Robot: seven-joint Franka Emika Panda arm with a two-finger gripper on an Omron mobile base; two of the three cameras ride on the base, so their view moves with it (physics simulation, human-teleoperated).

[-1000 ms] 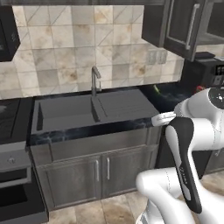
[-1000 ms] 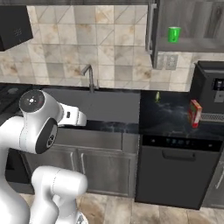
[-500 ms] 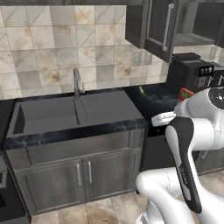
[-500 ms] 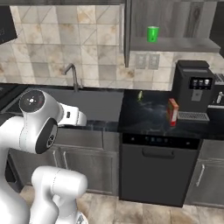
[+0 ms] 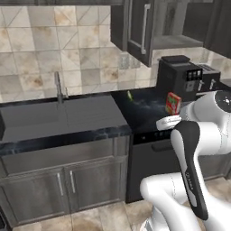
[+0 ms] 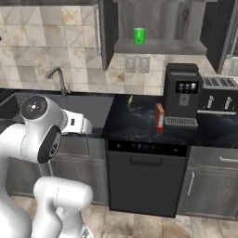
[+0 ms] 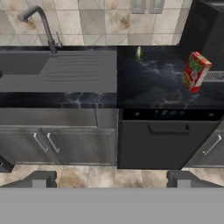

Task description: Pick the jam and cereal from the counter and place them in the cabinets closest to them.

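The cereal [image 7: 196, 71] stands upright on the bench [image 7: 153, 89], just beside the coffee machine [image 6: 181, 95] and below the open cabinet [image 6: 160, 45] that holds a green cup [image 6: 139, 36]. The hand [image 7: 110, 179] is wide open, empty and well short of the box, so this looks like the approach. Next, it must close in and square its fingers [image 7: 38, 179] across the box's narrow sides; the jam I cannot pick out.

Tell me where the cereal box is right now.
The cereal stands upright on the black counter, right of the sink and just left of the coffee machine, above the dishwasher.
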